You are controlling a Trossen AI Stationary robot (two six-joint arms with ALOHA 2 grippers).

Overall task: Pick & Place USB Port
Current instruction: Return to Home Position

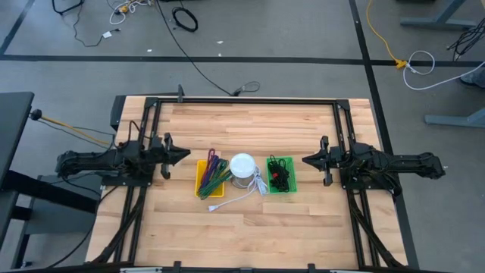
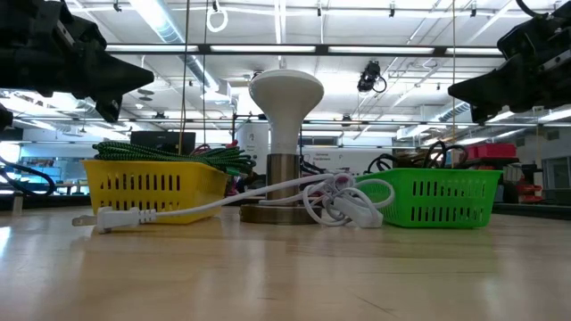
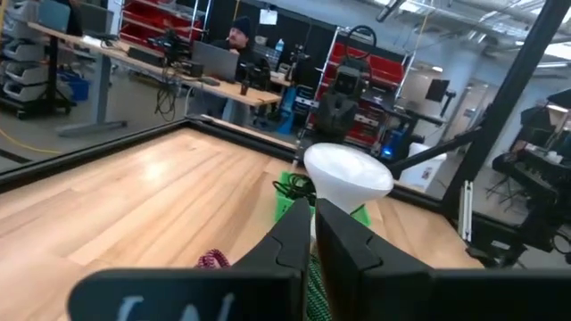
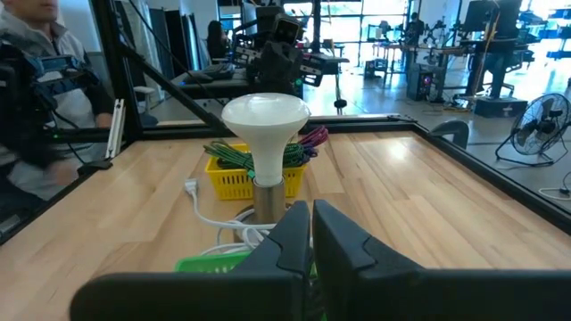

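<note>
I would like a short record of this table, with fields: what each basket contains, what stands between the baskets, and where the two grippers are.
basket 1: yellow basket, filled with green and purple cables
basket 2: green basket, holding black cables
between them: white lamp, upright; its white cord trails over the table, plug near the yellow basket
left arm: left gripper shut, empty, above the table's left side
right arm: right gripper shut, empty, above the table's right side
</note>
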